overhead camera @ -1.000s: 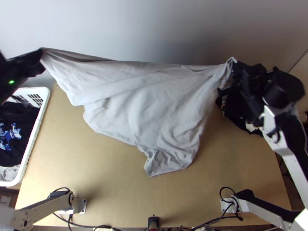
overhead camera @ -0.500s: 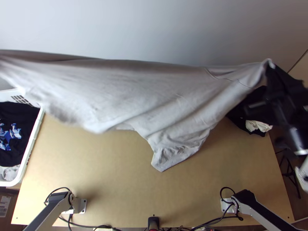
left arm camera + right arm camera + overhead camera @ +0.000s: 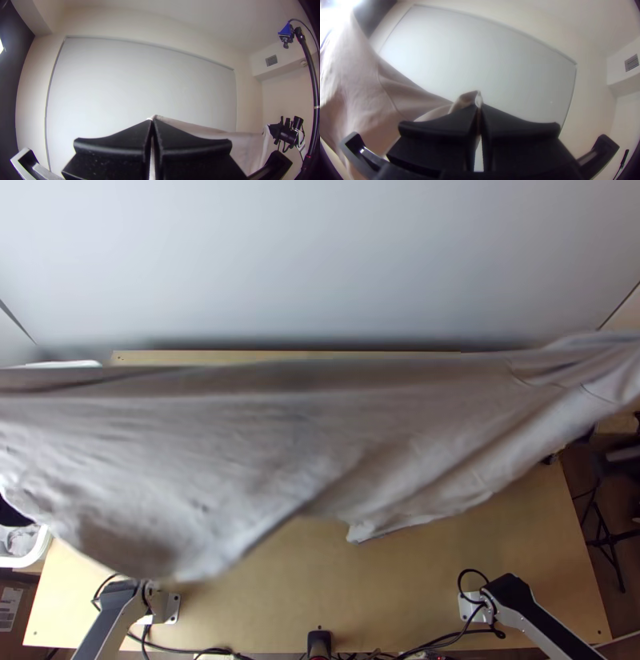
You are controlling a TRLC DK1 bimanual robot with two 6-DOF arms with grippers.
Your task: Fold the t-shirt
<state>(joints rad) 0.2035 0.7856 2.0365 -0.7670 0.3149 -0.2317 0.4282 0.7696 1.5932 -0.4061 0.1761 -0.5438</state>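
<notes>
Though wide, one t-shirt aloft

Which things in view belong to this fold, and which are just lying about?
For the fold:
T-shirt, stretched above the table
Left gripper, shut on one end
Right gripper, shut on the other
Table, the likely folding surface

Apparently just about:
White basket with clothes, at the left
Cables by the arm bases
Pole

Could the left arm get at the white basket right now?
Probably not: the left gripper is shut on the t-shirt, which is stretched over to the right gripper and hides part of the basket from above. With that gripper free, it might reach.
</notes>
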